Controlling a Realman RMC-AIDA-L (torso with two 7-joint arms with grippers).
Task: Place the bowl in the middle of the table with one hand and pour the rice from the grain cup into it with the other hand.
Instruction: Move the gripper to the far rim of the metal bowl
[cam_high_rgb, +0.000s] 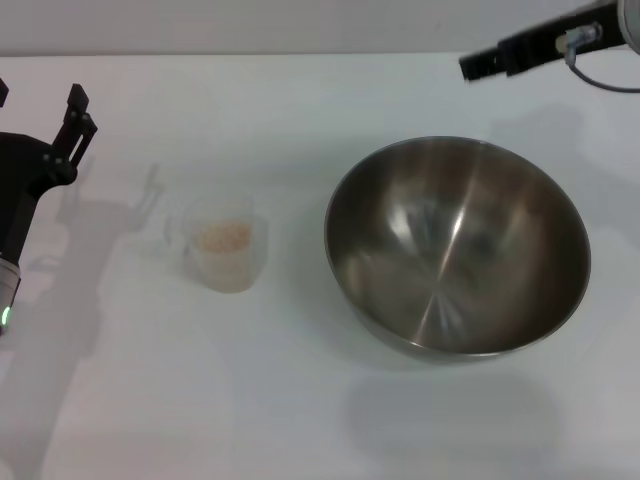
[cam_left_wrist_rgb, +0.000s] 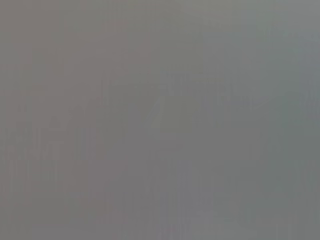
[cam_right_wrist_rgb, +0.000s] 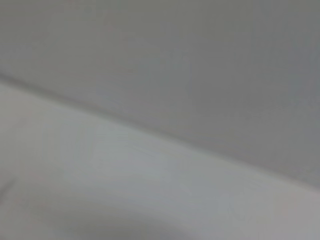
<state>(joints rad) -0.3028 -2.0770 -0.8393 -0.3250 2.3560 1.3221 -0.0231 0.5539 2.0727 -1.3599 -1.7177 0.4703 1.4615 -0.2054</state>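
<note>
The bowl (cam_high_rgb: 457, 247) sits right of centre on the bench (cam_high_rgb: 300, 420), nearest your right hand (cam_high_rgb: 480, 64), whose grip you cannot tell, while your released left hand (cam_high_rgb: 40, 105) flanks the grain cup (cam_high_rgb: 226, 247).

Even, soft overhead light falls on the white desk (cam_high_rgb: 300, 420), bright but without harsh glare. Faint grey shadows lie beside the cup (cam_high_rgb: 226, 252) and near the bowl (cam_high_rgb: 457, 248), whose steel shows streaky reflections. The head view is mildly soft. Both wrist views are blurred grey, with nothing in focus.
</note>
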